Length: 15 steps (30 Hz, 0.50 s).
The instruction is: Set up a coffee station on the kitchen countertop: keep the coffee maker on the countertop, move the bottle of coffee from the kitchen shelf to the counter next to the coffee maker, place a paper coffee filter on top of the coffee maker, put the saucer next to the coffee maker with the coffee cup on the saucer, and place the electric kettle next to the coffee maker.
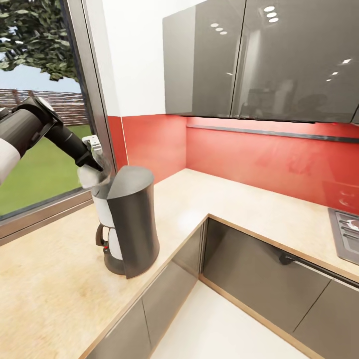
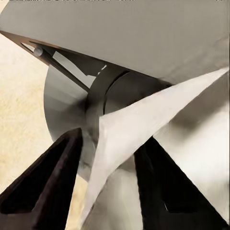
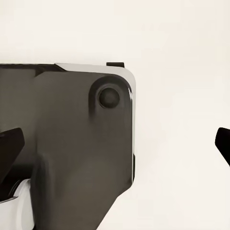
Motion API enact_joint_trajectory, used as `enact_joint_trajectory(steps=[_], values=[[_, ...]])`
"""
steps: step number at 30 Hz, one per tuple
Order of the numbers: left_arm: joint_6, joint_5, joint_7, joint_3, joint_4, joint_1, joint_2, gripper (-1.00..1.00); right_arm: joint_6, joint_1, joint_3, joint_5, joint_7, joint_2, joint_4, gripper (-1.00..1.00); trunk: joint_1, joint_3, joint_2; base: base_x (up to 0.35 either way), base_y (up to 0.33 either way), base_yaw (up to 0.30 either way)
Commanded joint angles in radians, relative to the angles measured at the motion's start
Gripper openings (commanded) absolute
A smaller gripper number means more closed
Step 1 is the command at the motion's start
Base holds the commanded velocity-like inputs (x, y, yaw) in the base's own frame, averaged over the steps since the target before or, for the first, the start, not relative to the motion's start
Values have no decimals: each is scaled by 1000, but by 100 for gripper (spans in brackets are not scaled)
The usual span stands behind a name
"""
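Left gripper (image 2: 112, 187) clamps paper coffee filter (image 2: 143, 129) above coffee maker (image 1: 130, 219); right gripper (image 3: 120, 158) apart.

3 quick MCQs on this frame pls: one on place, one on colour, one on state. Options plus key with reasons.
1. Where does the tall dark grey cylindrical coffee maker stand?
A. on the floor
B. on the light wood-grain countertop, near the window
C. inside a wall cabinet

2. What colour is the wall panel behind the countertop?
A. red
B. blue
C. green

3. What is the left gripper doing?
A. hanging open
B. holding a cup
C. holding the thin white paper coffee filter between its fingers

Key: 1 B, the head view shows its base on the worktop beside the window. 2 A, the backsplash is red. 3 C, the left wrist view shows the paper pinched between the dark fingers, just above the machine's top.
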<state>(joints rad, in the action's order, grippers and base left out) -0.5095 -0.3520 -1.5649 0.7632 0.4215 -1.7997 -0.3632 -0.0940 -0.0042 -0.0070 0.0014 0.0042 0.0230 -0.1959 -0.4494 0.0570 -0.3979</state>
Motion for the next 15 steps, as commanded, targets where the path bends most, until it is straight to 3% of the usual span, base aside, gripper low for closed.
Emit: enact_joint_trajectory(steps=[1,15], values=[[-10,-5,-6,1,2,-1,0,100,-3,0,-1,0,0,0,0,100,-1,2,-2,0,0,0],[-10,-7,-6,2,3,-1,0,100,-3,0,-1,0,0,0,0,100,-1,2,-2,0,0,0]])
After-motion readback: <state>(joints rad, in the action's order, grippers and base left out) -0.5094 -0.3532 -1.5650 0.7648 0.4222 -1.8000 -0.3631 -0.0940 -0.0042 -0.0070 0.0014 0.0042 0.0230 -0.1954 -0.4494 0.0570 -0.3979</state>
